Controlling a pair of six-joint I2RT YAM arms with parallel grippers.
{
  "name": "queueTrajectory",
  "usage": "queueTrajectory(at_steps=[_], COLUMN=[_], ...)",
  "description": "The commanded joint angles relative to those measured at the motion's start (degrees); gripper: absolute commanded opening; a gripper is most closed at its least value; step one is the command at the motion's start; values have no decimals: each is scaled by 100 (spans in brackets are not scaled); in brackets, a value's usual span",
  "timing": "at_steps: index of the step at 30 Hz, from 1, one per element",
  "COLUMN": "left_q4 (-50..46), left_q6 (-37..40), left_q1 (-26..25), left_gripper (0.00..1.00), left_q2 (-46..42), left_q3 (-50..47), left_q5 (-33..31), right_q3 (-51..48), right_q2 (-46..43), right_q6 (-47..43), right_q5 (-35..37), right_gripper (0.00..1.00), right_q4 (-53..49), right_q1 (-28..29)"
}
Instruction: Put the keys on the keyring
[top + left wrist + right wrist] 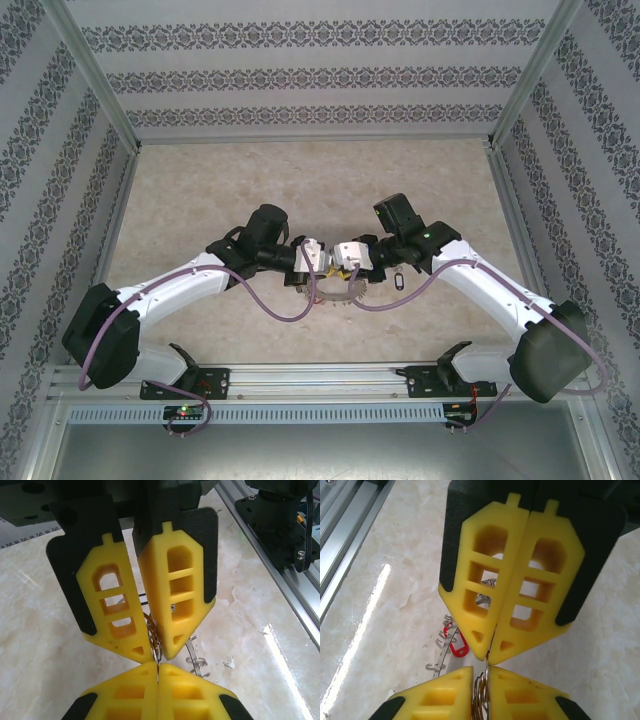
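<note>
From above, the two arms meet nose to nose directly over the keyring (337, 297), which lies on the counter (200, 200) as a pale spiky arc just nearer the rail (320, 380) than the fingertips. That view is too small to show how the jaws stand. The left wrist camera does show it: the left gripper (156, 656) has its yellow fingers drawn in to a narrow point and nipped on a loop of thin silvery wire, seemingly the keyring's own coil, with a further stretch of the ring curving away on the counter beside them. The right wrist camera looks the other way. There the right gripper (487, 655) has its fingers slightly apart at the tips, which touch the left gripper's just above the keyring; whether it pinches anything cannot be told. This view also shows several small wire rings and a red tag (458, 647) strung along the keyring, towards the rail. The counter is glossy, cream and marbled. Walls papered in grey patterned bands (300, 80) stand behind and to both sides of the keyring.
</note>
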Motion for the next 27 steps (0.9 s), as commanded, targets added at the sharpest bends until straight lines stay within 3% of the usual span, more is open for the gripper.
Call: queueTrajectory(at_steps=[1, 3, 5, 9, 11, 17, 19, 21, 24, 27], left_q4=[-71, -153, -184, -218, -275, 212, 471, 756, 1046, 993], left_q6=[256, 336, 357, 251, 231, -592, -950, -1251, -1648, -1813], left_q1=[33, 34, 38, 45, 87, 266, 271, 275, 273, 271], left_gripper=[0, 0, 0, 16, 29, 31, 39, 39, 44, 41], left_q2=[-3, -3, -5, -16, -81, -560, -775, -998, -1140, -936], left_q3=[274, 267, 279, 279, 249, 110, 25, -102, -283, -256], left_q5=[141, 100, 78, -102, -165, -689, -966, -1201, -1351, -1104], right_q3=[0, 29, 47, -122, -257, -417, -427, -516, -703, -862], right_q2=[24, 24, 33, -14, -88, -415, -536, -733, -996, -1186], right_q6=[221, 284, 258, 527, 963, 2827, 3519, 4139, 4661, 4572], right_q5=[-357, -539, -681, -810, -718, -292, 190, 654, 944, 820], right_gripper=[11, 2, 0, 0, 0, 0, 0, 0, 0, 0], right_q4=[-23, -79, -163, 98, 460, 1467, 1703, 1980, 2261, 2369], right_q1=[-103, -165, -196, -232, -250, -251, -208, -184, -193, -172])
